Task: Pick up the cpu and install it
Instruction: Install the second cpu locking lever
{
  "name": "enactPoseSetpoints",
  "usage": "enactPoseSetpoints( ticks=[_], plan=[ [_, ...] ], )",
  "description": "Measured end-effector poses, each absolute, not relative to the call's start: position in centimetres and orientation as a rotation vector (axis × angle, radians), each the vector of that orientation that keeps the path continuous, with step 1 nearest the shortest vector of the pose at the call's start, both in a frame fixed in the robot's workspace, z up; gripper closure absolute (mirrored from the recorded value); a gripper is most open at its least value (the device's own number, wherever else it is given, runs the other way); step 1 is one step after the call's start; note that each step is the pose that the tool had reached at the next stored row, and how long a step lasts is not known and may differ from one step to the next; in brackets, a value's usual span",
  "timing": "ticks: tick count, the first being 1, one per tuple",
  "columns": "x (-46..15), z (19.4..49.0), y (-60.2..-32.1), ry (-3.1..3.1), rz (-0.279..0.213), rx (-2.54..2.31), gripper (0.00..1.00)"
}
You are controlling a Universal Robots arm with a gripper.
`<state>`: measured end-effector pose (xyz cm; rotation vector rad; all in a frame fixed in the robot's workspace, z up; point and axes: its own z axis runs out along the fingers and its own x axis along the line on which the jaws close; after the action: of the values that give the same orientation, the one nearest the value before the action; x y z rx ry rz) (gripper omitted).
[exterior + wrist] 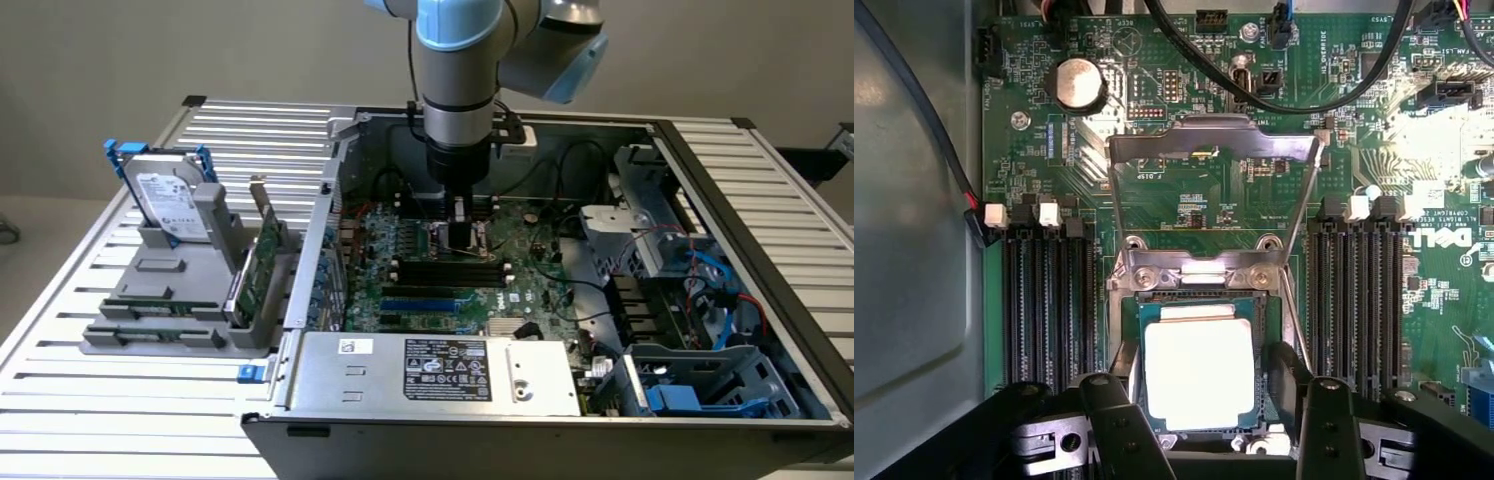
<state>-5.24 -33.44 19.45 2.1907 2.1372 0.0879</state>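
Note:
The cpu, a small square chip with a pale silvery top, lies flat within the metal-framed socket of the green motherboard. My gripper straddles it, with one black finger to each of two opposite sides, open above the cpu. The socket's load plate stands hinged open beyond it. In the exterior view my gripper points straight down inside the open computer case, low over the motherboard, and covers the chip.
Black memory slots flank the socket on both sides, and black cables cross above it. A power supply and drive cages fill the case. At the exterior view's left, a grey holder carries a hard drive with blue rails.

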Motion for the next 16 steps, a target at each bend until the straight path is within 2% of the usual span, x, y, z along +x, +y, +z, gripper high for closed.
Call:
enactPoseSetpoints(
  ticks=[16],
  plan=[
    [-5.24, 19.92, -33.43, 2.128, 0.068, 2.182, 0.37]
  ],
)
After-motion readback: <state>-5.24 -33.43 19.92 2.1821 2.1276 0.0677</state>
